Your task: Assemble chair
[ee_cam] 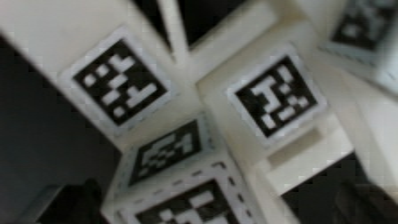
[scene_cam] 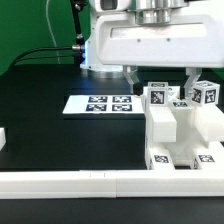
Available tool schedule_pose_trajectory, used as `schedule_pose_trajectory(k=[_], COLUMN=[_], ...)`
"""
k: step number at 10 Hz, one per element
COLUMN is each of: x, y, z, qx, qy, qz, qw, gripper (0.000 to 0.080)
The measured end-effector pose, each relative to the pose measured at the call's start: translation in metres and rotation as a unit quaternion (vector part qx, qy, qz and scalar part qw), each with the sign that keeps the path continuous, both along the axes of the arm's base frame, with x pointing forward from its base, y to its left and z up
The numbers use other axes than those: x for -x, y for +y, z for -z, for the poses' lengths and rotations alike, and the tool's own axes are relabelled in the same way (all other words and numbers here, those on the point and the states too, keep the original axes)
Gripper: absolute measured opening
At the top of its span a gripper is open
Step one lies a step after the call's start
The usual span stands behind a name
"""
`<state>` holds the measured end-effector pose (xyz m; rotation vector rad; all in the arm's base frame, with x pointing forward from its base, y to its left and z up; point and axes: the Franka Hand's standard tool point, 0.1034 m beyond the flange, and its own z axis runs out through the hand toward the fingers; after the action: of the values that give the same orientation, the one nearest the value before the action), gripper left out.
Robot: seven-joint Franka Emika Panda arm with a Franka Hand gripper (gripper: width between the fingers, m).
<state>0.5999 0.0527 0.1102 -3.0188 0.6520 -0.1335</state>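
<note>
- We see a black counter (scene_cam: 40, 95) filling most of the exterior view, with a green backdrop behind it.
- The robot arm (scene_cam: 140, 40), a large white housing, hangs over the far part of the counter toward the exterior view's right.
- A long white border rail (scene_cam: 60, 182) runs along the near edge of the counter; the chair's lowest blocks sit just behind it.
- The chair (scene_cam: 180, 130), a cluster of blocky white parts with black-and-white square tags, stands on the counter at the exterior view's right. We count three tagged blocks along its top and more tags low on its front.
- The marker board (scene_cam: 100, 103), a thin flat white sheet printed with four tags, lies flat on the counter, just beside the chair on the exterior view's left, apart from it.
- The gripper (scene_cam: 160, 82) sits directly above the chair's tagged top blocks. Its jaws are spread wide, one dark finger on each side of the left top block, and we see nothing held between them.
- In the wrist view we see only the chair parts (ee_cam: 267, 95) very close and blurred: several tilted white faces carrying square tags, with dark gaps between them.
- We see no containers in either view.
</note>
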Motion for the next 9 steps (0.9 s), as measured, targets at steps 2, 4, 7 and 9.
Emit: schedule_pose_trajectory(k=[2,4,7,9], x=[0.000,0.002,0.003,0.005], y=[0.000,-0.004,-0.008,-0.010], z=[0.000,0.001,0.002,0.004], qx=[-0.005,-0.005,-0.020,-0.032], qy=[0.000,0.003,0.016,0.021], qz=[0.030,0.051,0.238,0.368], qw=[1.000,0.999,0.971,0.929], gripper=[0.0522,0.0260,0.0263,0.0263])
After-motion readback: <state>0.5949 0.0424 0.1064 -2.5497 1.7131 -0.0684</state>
